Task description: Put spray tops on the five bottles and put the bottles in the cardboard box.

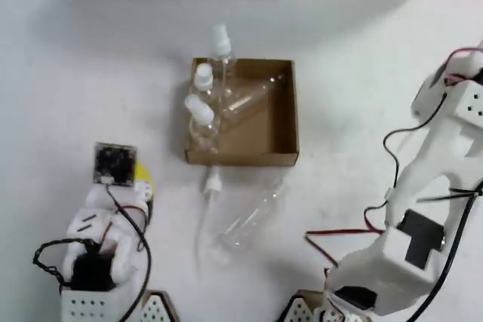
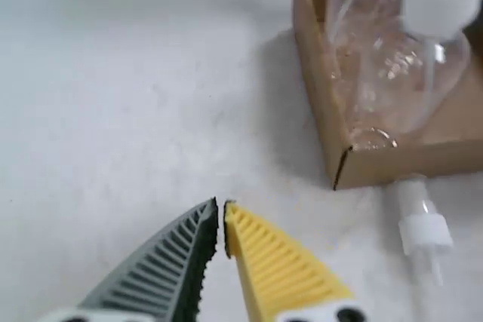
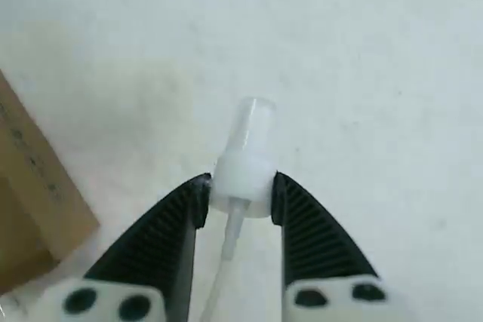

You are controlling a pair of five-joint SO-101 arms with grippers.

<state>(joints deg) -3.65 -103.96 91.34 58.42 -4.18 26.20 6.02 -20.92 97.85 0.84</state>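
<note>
The cardboard box (image 1: 241, 157) sits mid-table with several clear bottles in it, three showing white spray tops (image 1: 204, 77). One clear bottle (image 1: 253, 216) lies on the table in front of the box, without a top. A loose spray top (image 1: 212, 182) with its tube lies beside it, near the box corner (image 2: 423, 228). My right gripper (image 3: 240, 186) is shut on the white collar of a spray top (image 3: 243, 164), its tube trailing back between the fingers. My left gripper (image 2: 221, 213) is shut on nothing, low over the table left of the box (image 2: 407, 156).
The left arm (image 1: 106, 224) stands at the front left and the right arm (image 1: 423, 216) at the front right, with red and black cables by its base. A box corner (image 3: 30, 179) lies close to the right gripper. Bare white table surrounds the box.
</note>
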